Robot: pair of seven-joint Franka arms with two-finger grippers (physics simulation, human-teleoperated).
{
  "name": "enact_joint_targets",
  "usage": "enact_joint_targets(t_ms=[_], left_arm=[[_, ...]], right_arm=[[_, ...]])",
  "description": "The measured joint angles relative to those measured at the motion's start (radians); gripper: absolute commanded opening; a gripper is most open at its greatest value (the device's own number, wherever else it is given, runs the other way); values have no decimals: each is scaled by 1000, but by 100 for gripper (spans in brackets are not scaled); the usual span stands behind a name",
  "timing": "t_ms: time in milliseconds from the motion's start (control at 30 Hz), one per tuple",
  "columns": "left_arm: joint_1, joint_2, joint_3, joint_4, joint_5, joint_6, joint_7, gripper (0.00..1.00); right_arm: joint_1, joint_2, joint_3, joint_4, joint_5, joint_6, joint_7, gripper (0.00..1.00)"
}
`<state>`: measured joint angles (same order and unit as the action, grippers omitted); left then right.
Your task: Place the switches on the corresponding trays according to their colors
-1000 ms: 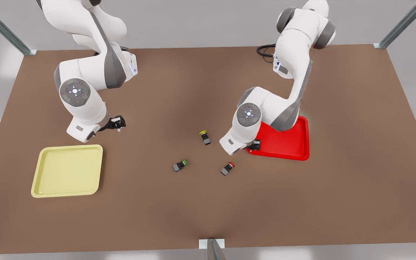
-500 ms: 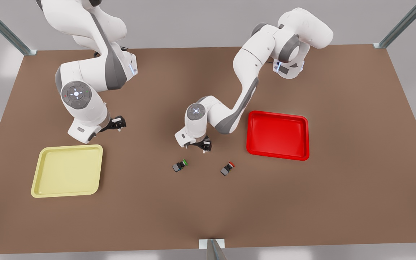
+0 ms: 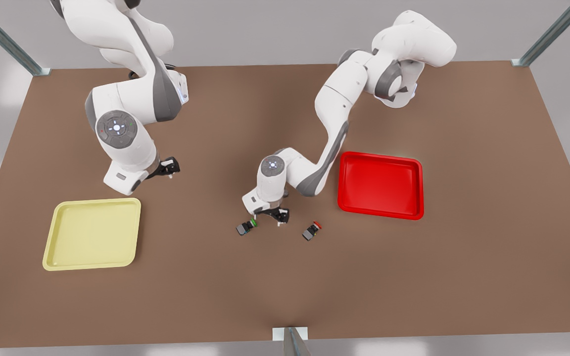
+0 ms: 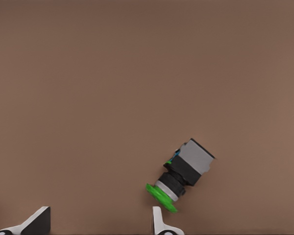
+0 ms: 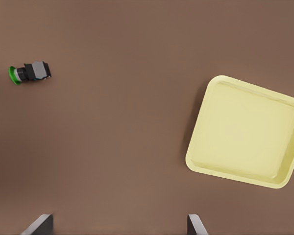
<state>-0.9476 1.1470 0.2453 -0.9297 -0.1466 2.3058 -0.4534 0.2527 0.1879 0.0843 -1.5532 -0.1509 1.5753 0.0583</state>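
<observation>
Soft even light, faint shadows

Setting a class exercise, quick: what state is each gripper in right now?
Left gripper: open, empty, beside the green-capped black switch.
Right gripper: open, empty, waiting by the pale yellow plastic tray.

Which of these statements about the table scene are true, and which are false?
1. The small red-capped dark push-button switch lies inside the glossy red rectangular plastic tray. False: it lies on the brown table, outside the tray.
2. The left end effector is close to the green-capped dark switch. True.
3. The right end effector is shut on a switch. False: it is open and holds nothing.
4. The pale yellow rectangular plastic tray has no switch in it. True.
</observation>
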Motion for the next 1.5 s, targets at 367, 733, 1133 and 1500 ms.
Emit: enact_joint_targets(t_ms=[367, 733, 1133, 1500], left_arm=[[1, 37, -1, 24, -150, 102, 506, 99], [50, -8, 60, 51, -193, -231, 508, 99], [121, -14, 144, 27, -204, -308, 522, 99], [224, -38, 46, 7, -229, -336, 772, 99]], right_arm=[[27, 34, 3, 7, -1, 5, 2, 100], [40, 43, 3, 13, -3, 36, 3, 100], [45, 45, 3, 12, -4, 37, 2, 100], [52, 62, 3, 12, -7, 38, 2, 100]])
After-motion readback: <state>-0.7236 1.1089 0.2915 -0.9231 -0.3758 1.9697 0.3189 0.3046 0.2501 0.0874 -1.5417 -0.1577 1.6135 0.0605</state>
